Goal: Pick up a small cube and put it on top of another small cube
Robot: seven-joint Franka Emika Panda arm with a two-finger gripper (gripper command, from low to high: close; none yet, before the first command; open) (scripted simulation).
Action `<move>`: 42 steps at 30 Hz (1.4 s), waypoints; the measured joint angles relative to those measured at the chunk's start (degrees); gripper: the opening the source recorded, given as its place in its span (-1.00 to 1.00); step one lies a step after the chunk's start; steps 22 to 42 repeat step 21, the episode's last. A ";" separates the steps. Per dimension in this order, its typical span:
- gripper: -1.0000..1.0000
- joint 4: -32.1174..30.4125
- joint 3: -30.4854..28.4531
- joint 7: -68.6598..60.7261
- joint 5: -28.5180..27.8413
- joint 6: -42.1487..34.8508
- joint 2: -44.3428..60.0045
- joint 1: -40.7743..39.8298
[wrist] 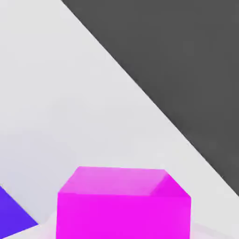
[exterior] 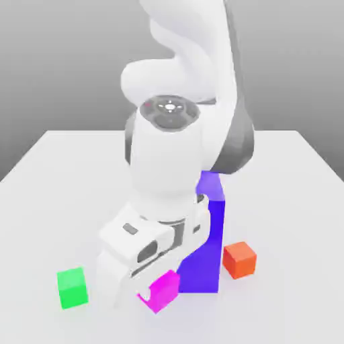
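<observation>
Green cube (exterior: 72,287) sits near the worktop's (exterior: 295,201) front edge, untouched. The gripper (exterior: 151,295) is low at the magenta cube (exterior: 163,290), a finger (exterior: 143,297) against its side; whether the jaws have closed on it cannot be told (hand view shows the cube (wrist: 123,205) close in). It sits just beside the blue-purple block (exterior: 208,235). Orange cube (exterior: 240,260) stands beyond. Judged: grasp stage; lift and stacking remain.

Small cube (exterior: 163,290), magenta-pink, plain; tall block (exterior: 209,242), blue-purple; one cube (exterior: 72,287) green, another (exterior: 240,260) orange; table (exterior: 295,222) pale grey; arm (exterior: 168,168) white with grey joints.
</observation>
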 joint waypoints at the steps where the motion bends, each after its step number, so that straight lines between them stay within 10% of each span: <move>1: -1.00 -0.70 -1.22 0.32 0.26 0.21 -0.77 -1.12; 17: -1.00 -11.03 -3.46 -6.80 13.37 15.54 2.45 -13.22; 18: 1.00 -11.00 -2.82 -7.51 14.36 16.45 3.52 -13.68; 42: 1.00 -11.00 -2.82 -7.51 14.36 16.44 3.52 -13.68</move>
